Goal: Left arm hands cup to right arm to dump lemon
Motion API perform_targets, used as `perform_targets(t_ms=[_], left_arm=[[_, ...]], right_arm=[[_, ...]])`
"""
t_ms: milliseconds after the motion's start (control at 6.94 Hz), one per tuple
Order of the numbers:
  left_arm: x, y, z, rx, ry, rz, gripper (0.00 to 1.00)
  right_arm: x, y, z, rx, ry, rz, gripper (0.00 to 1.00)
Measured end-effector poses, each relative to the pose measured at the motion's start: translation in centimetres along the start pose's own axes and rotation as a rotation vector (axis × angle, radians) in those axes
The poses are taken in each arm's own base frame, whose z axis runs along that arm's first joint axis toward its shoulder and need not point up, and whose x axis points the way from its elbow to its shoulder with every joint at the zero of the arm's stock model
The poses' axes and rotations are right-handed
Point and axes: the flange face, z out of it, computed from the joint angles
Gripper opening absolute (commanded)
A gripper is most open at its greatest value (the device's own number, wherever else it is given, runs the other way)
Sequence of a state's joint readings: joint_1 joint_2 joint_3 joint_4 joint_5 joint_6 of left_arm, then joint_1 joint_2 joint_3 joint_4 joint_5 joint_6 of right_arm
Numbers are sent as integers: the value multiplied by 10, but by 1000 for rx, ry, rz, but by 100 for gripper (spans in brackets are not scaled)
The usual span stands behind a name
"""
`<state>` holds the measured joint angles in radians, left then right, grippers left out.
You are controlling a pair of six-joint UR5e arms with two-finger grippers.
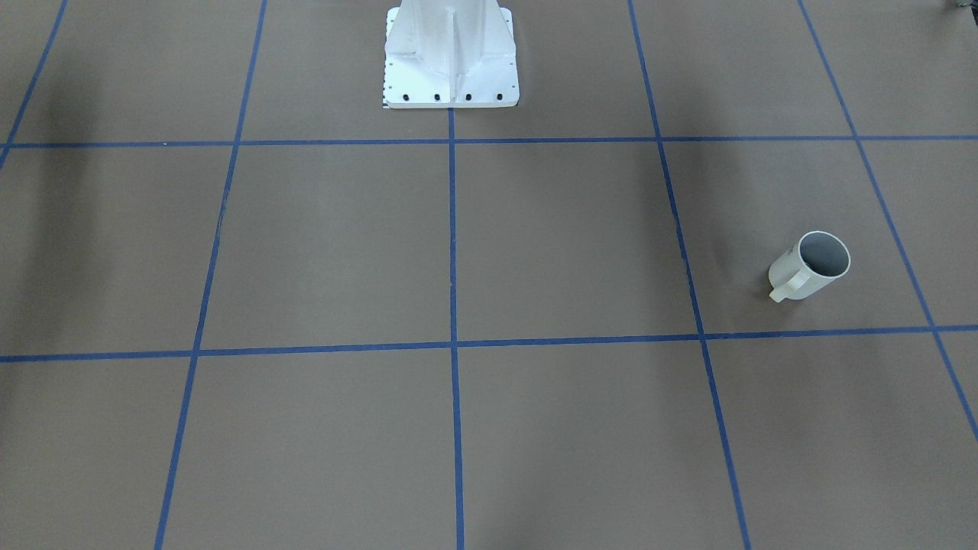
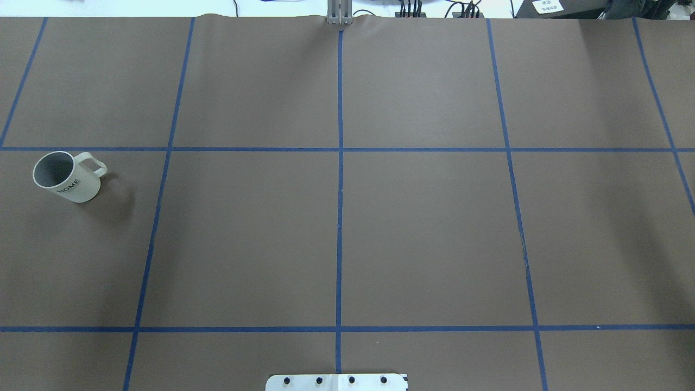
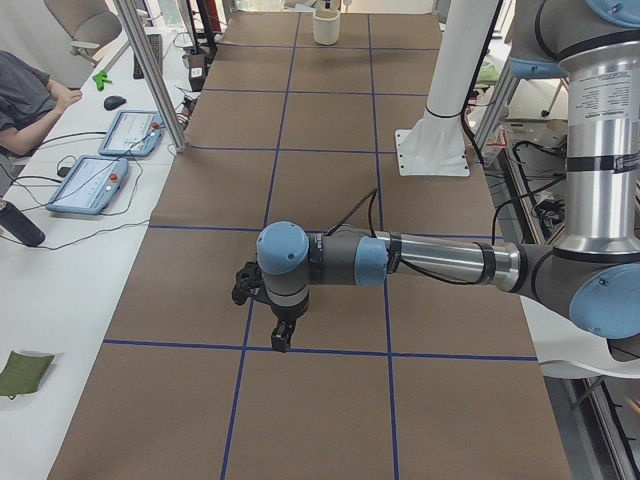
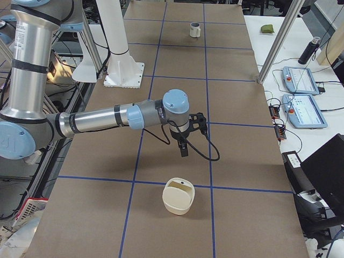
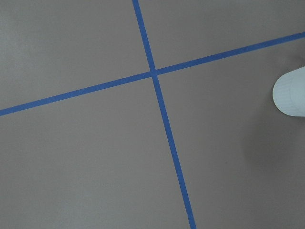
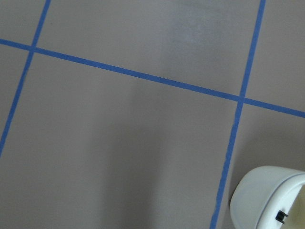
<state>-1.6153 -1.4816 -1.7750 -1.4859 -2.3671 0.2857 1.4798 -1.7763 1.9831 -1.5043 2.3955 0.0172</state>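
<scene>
The cup [image 2: 68,178] is a white mug marked "HOME". It stands upright on the brown table on my left side, and I see no lemon in its grey inside. It also shows in the front view [image 1: 810,267], far off in the exterior right view [image 4: 195,29], and as a white edge in the left wrist view [image 5: 291,93]. My left gripper [image 3: 282,338] hangs above the table and shows only in the exterior left view. My right gripper [image 4: 184,149] hangs above a blue line near a white bowl [image 4: 178,198]. I cannot tell whether either is open.
The white bowl also shows in the right wrist view [image 6: 267,200] and far off in the exterior left view [image 3: 326,25]. The white pedestal [image 1: 451,53] stands at my side of the table. An operator [image 3: 25,100] and tablets [image 3: 105,160] are beside the table.
</scene>
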Motion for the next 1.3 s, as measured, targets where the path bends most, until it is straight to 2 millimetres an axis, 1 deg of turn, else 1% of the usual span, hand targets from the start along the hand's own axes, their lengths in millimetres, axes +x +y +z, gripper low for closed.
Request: perform_targets(t_ms=[288, 432, 576, 721, 865, 1009, 1153, 1297], left_arm=[[10, -9, -10, 33, -8, 34, 100], [14, -20, -14, 52, -11, 52, 100], [16, -33, -15, 66, -7, 58, 100], [18, -40, -16, 80, 2, 68, 100], [26, -46, -12, 94, 27, 86, 100], [43, -54, 1, 90, 73, 93, 100], [62, -61, 17, 71, 110, 68, 100], [77, -66, 29, 60, 126, 26, 100]], right_arm=[[-15, -3, -1, 34, -94, -50, 100], [-30, -11, 4, 41, -131, -95, 100], [-49, -28, 13, 47, -159, -157, 100], [-69, -50, 22, 54, -181, -199, 100], [-93, -68, 26, 56, -198, -213, 100], [-126, -85, 28, 57, -210, -203, 100], [-170, -98, 35, 58, -197, -177, 100], [-219, -103, 47, 67, -164, -148, 100]])
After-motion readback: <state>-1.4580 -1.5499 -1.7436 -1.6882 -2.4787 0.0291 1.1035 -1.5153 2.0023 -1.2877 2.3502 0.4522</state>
